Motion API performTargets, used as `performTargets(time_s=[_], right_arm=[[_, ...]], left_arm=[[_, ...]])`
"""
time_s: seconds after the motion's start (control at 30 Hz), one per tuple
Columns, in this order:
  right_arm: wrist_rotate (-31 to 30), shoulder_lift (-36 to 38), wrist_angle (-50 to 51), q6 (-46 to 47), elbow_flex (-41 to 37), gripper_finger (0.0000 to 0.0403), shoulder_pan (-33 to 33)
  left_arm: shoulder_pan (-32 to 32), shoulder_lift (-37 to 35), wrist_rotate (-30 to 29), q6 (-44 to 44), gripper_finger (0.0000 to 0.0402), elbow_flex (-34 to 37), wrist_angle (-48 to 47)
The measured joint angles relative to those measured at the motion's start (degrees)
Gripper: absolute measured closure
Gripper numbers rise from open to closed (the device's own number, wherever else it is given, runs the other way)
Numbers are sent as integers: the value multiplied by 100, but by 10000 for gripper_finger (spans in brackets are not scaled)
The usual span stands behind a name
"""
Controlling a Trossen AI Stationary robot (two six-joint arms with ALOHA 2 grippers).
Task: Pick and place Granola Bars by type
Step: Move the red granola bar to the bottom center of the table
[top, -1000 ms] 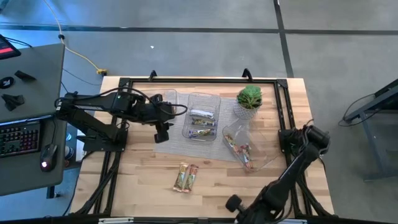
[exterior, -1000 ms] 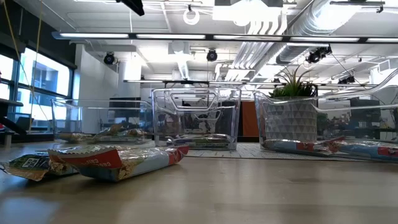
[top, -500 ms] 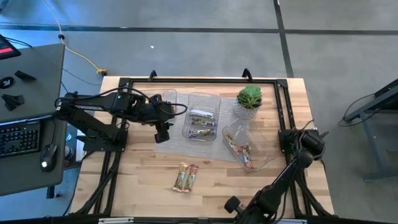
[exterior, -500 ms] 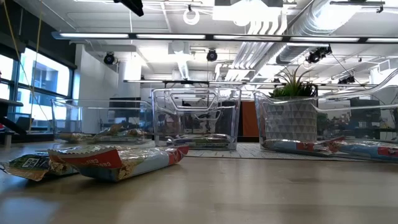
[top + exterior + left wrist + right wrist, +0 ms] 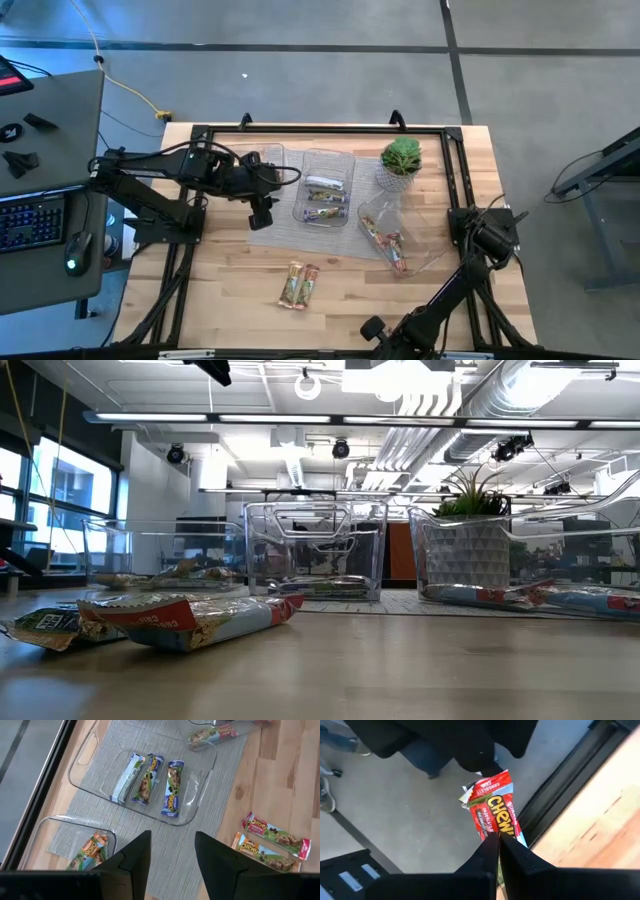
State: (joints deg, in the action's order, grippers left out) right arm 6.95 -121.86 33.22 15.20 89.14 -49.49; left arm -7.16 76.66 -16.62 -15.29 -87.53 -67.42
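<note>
Two red-and-green "Chewy" granola bars (image 5: 298,285) lie flat on the bare wood near the table's near edge; they also show in the left wrist view (image 5: 274,836) and in the low view (image 5: 190,618). The middle clear tray (image 5: 325,188) holds three bars (image 5: 150,777). The left tray (image 5: 85,851) holds an orange bar, and the tilted right tray (image 5: 398,238) holds several. My left gripper (image 5: 172,840) hovers open over the woven mat, between the left and middle trays (image 5: 262,208). My right gripper (image 5: 498,840), at the table's near edge, is shut on a red bar (image 5: 494,807). My right gripper pinches the red "Chewy" bar between its two shut fingers at the bar's near end (image 5: 503,829). The rest of the bar sticks out past the fingertips, lifted clear. Behind it are the floor and the table's dark frame.
A small green potted plant (image 5: 400,160) stands at the far right of the mat. A black frame (image 5: 320,128) runs round the table edges. Bare wood lies near the two loose bars. A desk with a keyboard (image 5: 35,215) stands to the left of the table.
My right arm's wrist has come down and turned, at the near table edge. The left arm and the bars on the table have kept still.
</note>
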Motion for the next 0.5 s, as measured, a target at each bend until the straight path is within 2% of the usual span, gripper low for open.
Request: performTargets(time_s=[0.17, 0.3, 0.5], right_arm=[[-423, -31, 354, -21, 16, 403, 67], [-1124, -17, 670, -419, 17, 403, 204], [-1798, -17, 1078, -870, 15, 403, 685]], left_arm=[[0, 0, 70, 0, 254, 0, 0], [0, 0, 70, 28, 254, 0, 2], [0, 0, 157, 45, 254, 0, -2]])
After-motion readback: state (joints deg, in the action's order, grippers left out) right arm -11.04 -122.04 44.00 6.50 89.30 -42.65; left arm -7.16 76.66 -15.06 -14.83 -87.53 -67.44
